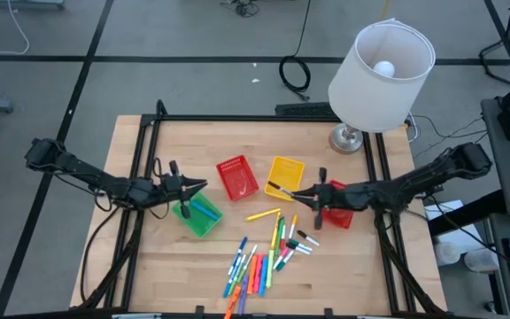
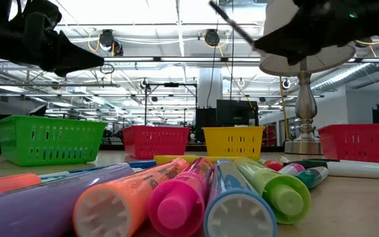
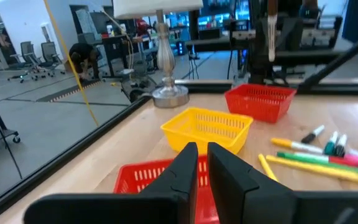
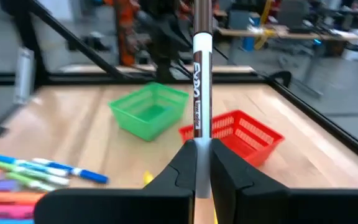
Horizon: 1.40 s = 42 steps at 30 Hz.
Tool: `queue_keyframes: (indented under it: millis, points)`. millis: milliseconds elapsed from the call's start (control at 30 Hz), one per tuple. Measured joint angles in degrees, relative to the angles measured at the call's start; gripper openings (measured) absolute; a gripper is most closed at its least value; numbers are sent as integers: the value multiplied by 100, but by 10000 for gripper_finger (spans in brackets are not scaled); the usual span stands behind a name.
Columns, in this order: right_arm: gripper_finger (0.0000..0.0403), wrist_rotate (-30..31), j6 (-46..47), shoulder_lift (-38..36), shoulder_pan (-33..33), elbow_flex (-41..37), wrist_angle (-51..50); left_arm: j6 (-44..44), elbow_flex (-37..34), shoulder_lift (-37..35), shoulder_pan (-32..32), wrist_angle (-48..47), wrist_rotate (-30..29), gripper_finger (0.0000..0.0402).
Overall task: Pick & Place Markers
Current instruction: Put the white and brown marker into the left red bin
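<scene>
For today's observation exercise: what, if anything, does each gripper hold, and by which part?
The right gripper pinches a white-barrelled marker by its lower end; the left gripper holds nothing.

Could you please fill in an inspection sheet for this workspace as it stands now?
Surface: wooden table, bare between the items.
Job's things: loose markers piled at the near edge; blue marker in the green basket; two red baskets; yellow basket.
Clutter: table lamp at the far right corner.
Grippers: left gripper slightly open, empty, above the green basket; right gripper shut on a brown-capped marker.
Cables: black coil on the floor behind the table.
Surroundings: open lab; person bending at a distant desk.
</scene>
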Motion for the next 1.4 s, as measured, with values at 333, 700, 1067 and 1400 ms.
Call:
queue_keyframes:
  millis: [333,700,1067,1400]
  points:
    - [12,136,83,1705,-157,2146,-1494,763,0,0,0,1099,-2,47]
    - [12,142,874,3249,-735,4487,-2786,1219,0,0,0,1332,-2,47]
    - [12,116,2211,4215,-1369,4770,-3282,2617,0,-44,0,1710,-673,47]
    - [12,-493,2560,4771,-1572,4776,-2587,2916,0,-44,0,1657,-772,47]
